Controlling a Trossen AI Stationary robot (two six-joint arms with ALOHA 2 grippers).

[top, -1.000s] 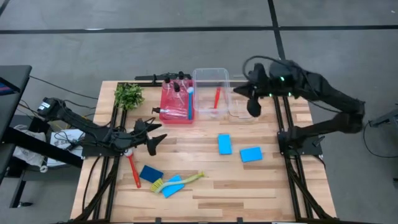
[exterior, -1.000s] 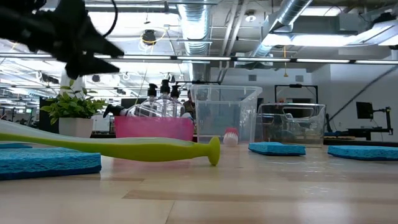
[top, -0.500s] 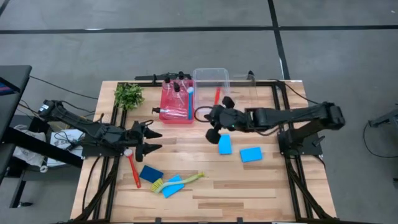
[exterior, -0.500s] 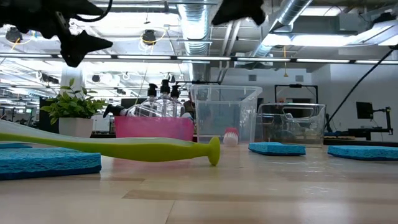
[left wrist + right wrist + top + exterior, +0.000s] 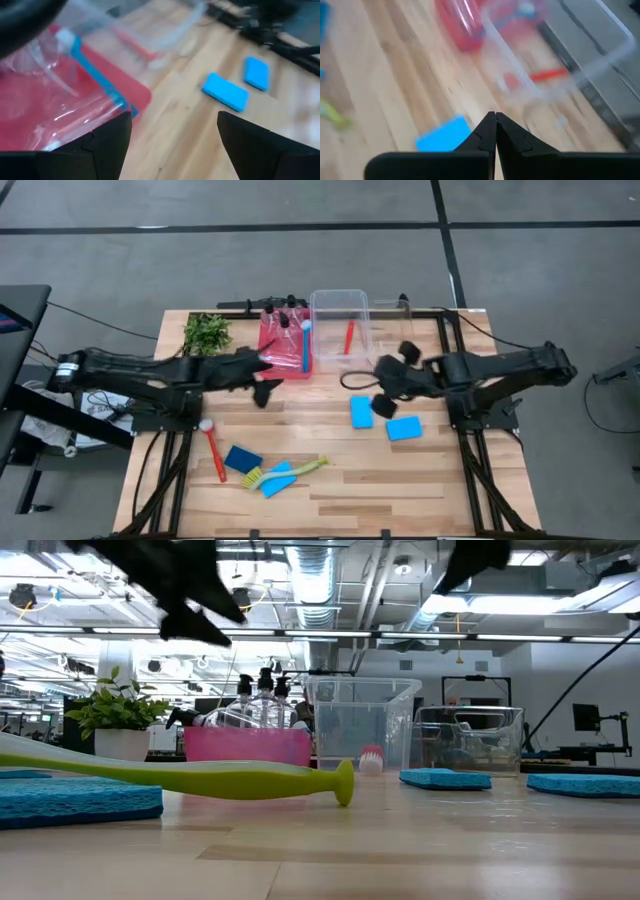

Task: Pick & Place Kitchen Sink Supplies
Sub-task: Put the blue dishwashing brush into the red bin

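My left gripper (image 5: 268, 378) hovers open just off the near edge of the red tray (image 5: 268, 365), touching nothing; its fingers stand wide apart in the left wrist view (image 5: 172, 150). The tray holds clear bottles (image 5: 275, 328) and a blue brush (image 5: 305, 345). My right gripper (image 5: 380, 405) is shut and empty in the air beside a blue sponge (image 5: 361, 412), which lies flat on the table near a second one (image 5: 403, 427). A red brush (image 5: 349, 337) stands in the clear bin (image 5: 340, 305). Lying at the near left are a red brush (image 5: 216, 452), a yellow-green brush (image 5: 290, 470) and two sponges (image 5: 242, 458).
A leafy plant (image 5: 207, 332) stands at the far left corner. A second clear bin (image 5: 388, 350) sits right of the first. Bare wood lies in the middle and along the near edge (image 5: 380, 490). In the low view both grippers hang high above the table (image 5: 190, 600).
My left gripper has risen and swung from the table's left side toward the red tray, staying open. My right gripper, still shut, has left the clear bins at the far side, swung toward the near edge and come lower over the blue sponges. No object has moved.
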